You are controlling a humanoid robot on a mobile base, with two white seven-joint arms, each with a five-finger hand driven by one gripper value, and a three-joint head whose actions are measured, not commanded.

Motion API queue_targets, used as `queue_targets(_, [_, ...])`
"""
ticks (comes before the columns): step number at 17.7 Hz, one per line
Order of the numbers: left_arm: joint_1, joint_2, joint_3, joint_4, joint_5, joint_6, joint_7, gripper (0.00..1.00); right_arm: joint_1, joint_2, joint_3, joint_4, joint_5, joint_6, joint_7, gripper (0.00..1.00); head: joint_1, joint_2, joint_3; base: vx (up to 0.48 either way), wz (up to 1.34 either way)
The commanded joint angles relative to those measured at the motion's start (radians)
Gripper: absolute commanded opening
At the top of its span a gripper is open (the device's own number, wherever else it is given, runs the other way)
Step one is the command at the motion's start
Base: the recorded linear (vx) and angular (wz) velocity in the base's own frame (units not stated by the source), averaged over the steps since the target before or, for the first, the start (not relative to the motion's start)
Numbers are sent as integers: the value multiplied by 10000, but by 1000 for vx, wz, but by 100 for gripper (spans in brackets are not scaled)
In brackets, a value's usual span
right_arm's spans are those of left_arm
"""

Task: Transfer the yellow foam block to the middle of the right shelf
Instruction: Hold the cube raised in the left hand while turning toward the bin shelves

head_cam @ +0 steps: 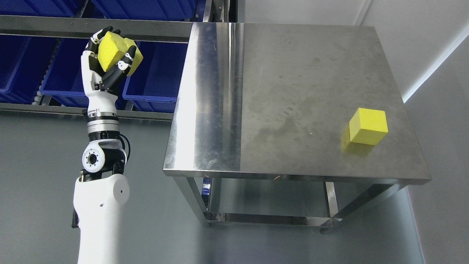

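The robot's left hand is raised high at the left of the view, its fingers wrapped tight round a yellow foam block, which looks a little squashed in the grip. The block is held up in front of a rack of blue bins behind a grey metal rail, so it is off the table but still well short of the shelving and not yet resting in anything. A second yellow block sits alone near the right edge of the steel table, well apart from the hand; the right arm is nowhere in view. To my eye the carry is still under way and the placing is yet to come. The task speaks of a right shelf, and I cannot tell from here which bay counts as that, so the arm should be sure of its target before letting go. To do it well, I would bring the block forward over the middle bin, clear of the rail above and the bin's front lip, and lower it until it is inside the bin walls. Foam springs back when freed, so the fingers should spread slowly and evenly, or the block may pop sideways. Then the hand should draw straight back without brushing the bin edge.
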State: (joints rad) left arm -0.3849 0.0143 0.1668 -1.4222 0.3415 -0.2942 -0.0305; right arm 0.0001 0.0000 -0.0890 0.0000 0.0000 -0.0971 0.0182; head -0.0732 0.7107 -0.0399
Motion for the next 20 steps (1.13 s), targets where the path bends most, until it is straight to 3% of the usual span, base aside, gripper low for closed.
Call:
queue_targets(1, [687,31,-639,-305,-192,-707,90,28,-17,-175,0,-175,0,5,2,100,0,0,0,-36,63])
queue_targets(8, [1027,31,-732,-136,-807,-1123,-17,28,-32,-175,0,-175,0,5,2,100,0,0,0,-30,387])
queue_targets(20, [1256,31,-947,-151,-807,-1245,-171,28,-17,-175,0,-175,0,5,2,100,0,-1,0,30,1132])
